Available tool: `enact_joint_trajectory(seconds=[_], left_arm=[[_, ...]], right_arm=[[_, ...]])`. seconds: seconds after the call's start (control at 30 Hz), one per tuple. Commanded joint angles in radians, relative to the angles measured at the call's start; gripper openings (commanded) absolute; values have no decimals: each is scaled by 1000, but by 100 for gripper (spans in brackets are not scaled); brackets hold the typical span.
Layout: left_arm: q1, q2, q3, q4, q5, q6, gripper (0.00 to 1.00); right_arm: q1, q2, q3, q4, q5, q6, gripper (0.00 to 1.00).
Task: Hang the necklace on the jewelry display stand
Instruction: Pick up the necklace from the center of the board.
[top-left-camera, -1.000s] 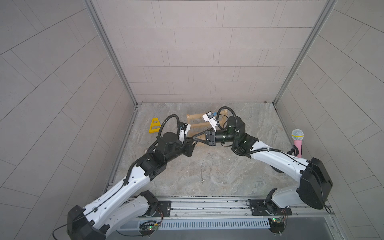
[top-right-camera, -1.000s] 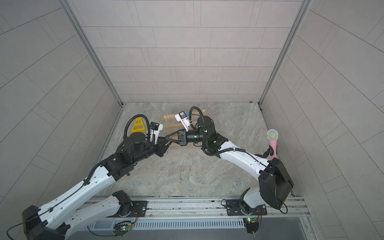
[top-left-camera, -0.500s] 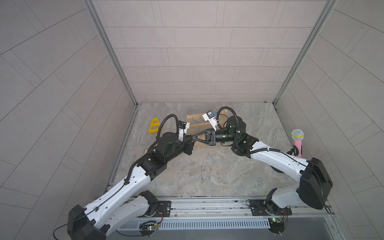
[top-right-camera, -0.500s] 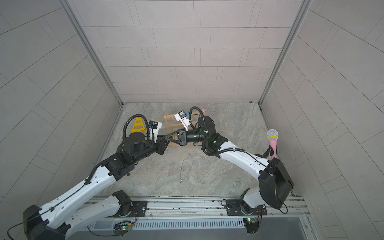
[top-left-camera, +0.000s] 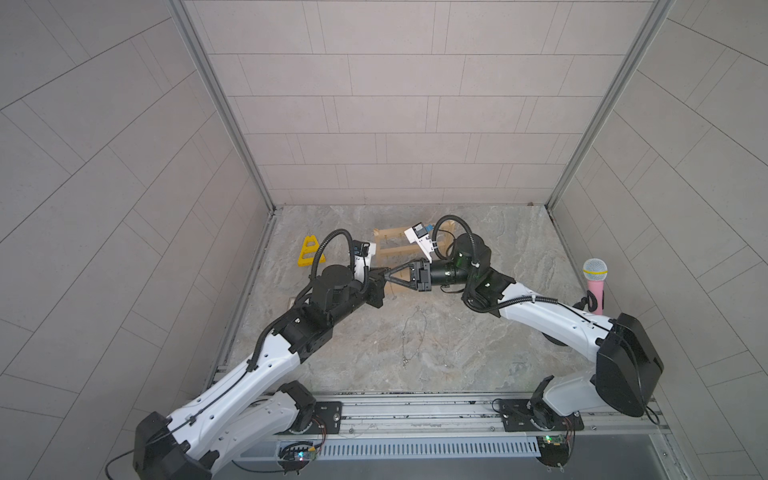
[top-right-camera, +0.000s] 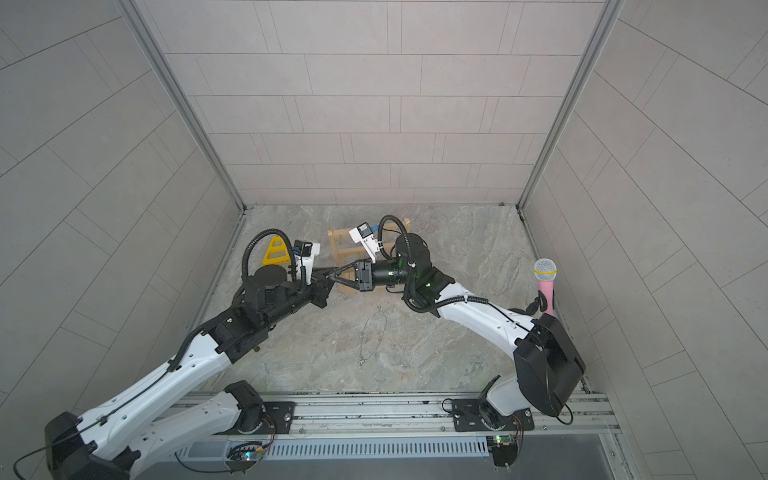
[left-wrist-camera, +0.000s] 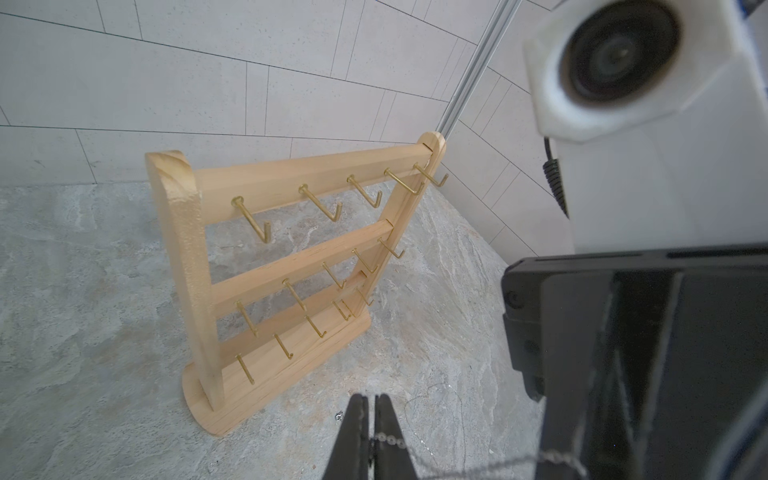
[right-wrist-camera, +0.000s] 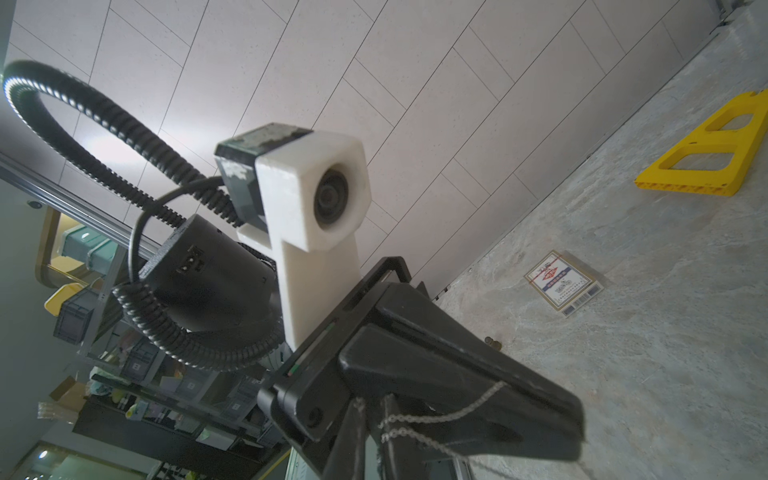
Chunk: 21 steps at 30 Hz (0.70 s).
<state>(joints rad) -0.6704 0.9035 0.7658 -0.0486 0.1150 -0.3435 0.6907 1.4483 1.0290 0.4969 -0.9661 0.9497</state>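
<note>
The jewelry display stand (left-wrist-camera: 291, 257) is a pale wooden rack with brass hooks, standing upright at the back of the table (top-left-camera: 392, 249) (top-right-camera: 338, 245). My two grippers meet tip to tip in front of it, above the table. My left gripper (left-wrist-camera: 371, 405) (top-left-camera: 384, 277) is shut on the necklace (left-wrist-camera: 390, 439), a thin silver chain. From those jaws the chain runs across to my right gripper (right-wrist-camera: 372, 405) (top-left-camera: 391, 278). That gripper's jaws stand slightly apart, with the chain (right-wrist-camera: 436, 417) draped over one finger. The rest of the necklace (top-left-camera: 417, 332) (top-right-camera: 371, 328) trails down over the stone surface.
A yellow triangular plastic frame (top-left-camera: 308, 251) (right-wrist-camera: 706, 153) lies at the back left. A pink microphone (top-left-camera: 595, 286) stands at the right wall. A small card box (right-wrist-camera: 562, 282) lies on the table beneath my left arm. The booth walls close in on three sides.
My left gripper has closed onto the chain. My right gripper, shut a second ago, has parted its jaws a little. Both arms have stayed about where they were.
</note>
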Motion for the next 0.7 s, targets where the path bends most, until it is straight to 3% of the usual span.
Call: enact_joint_trajectory(seconds=[0.0,0.4,0.67], left_arm=[[-3,-31,-13,39,-35,3,0],[-3,-66,-22,61,-75,-14,0],[-3,-90,-24,58,-81,-20,0]], right_arm=[[-4,7,-13,67,-19,29,16],[-11,20,-47,168,-25,88,26],[-22,14,-61,196,-14,104,16]])
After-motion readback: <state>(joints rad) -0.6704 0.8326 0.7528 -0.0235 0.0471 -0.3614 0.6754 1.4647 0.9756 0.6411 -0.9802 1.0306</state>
